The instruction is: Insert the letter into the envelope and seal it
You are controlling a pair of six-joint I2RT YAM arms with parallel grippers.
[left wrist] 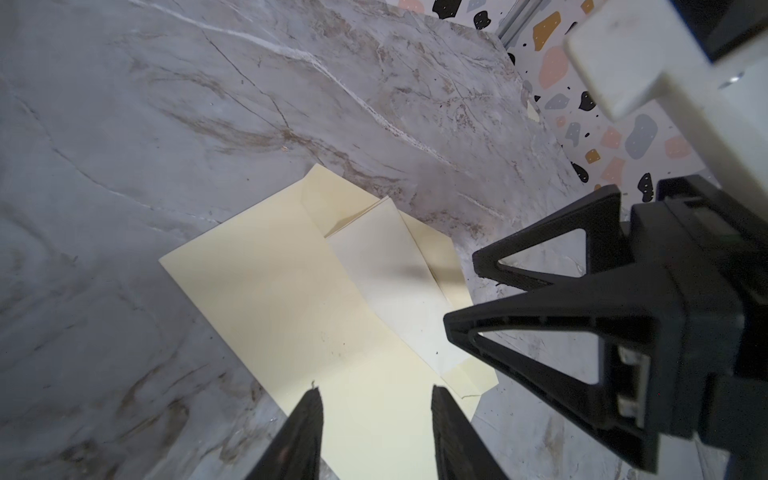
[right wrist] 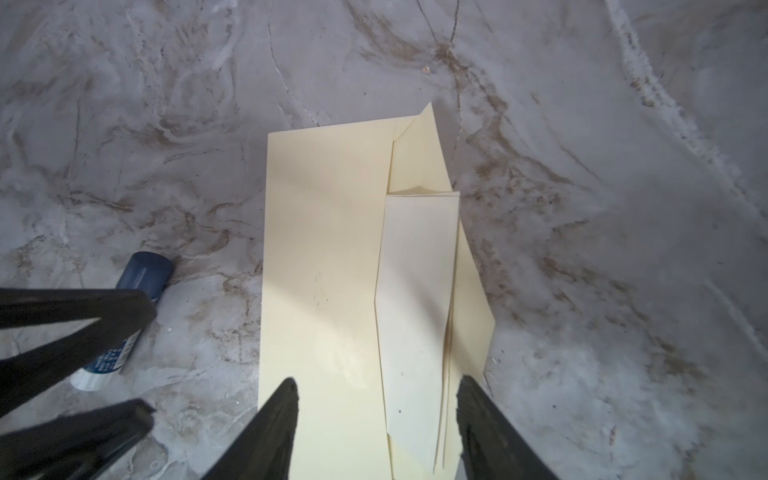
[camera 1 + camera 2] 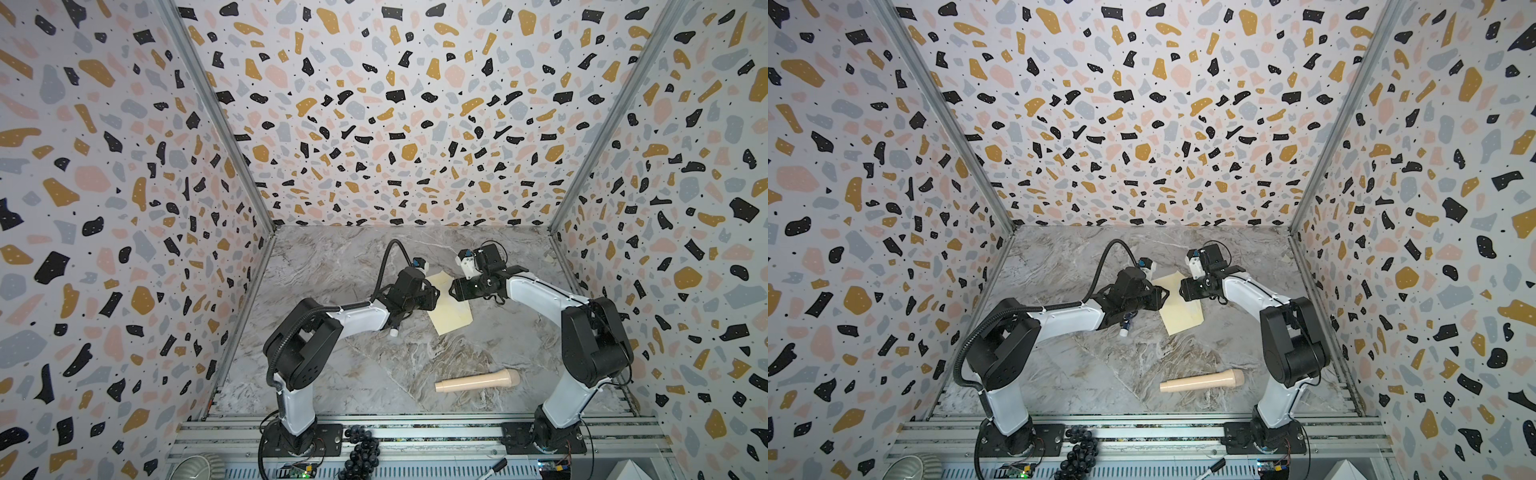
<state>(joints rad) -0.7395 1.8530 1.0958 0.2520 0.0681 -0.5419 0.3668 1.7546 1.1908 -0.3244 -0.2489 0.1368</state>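
Item 1, envelope [image 3: 451,316]: pale yellow, lying flat near the middle of the marble desk [image 3: 332,270], flap open.

Item 2, letter [image 2: 415,299]: folded, its paler plain side up. It lies along the envelope's open mouth, over the flap, with its long edge just overlapping the pocket. Whether any of it is tucked inside cannot be told.

Item 3, left gripper [image 1: 376,388]: at the envelope's 9 o'clock in both top views, fingers [image 1: 307,432] moderately apart over the paper, gripping nothing.

Item 4, right gripper [image 2: 378,380]: at the envelope's 2 o'clock, fingers wide above the letter's end, holding nothing.

Item 5, glue stick [image 2: 137,286]: blue cap, on its side at the envelope's 8 o'clock, just beside the left arm.

Item 6, wooden pestle [image 3: 478,381]: at the envelope's 6 o'clock, well apart.
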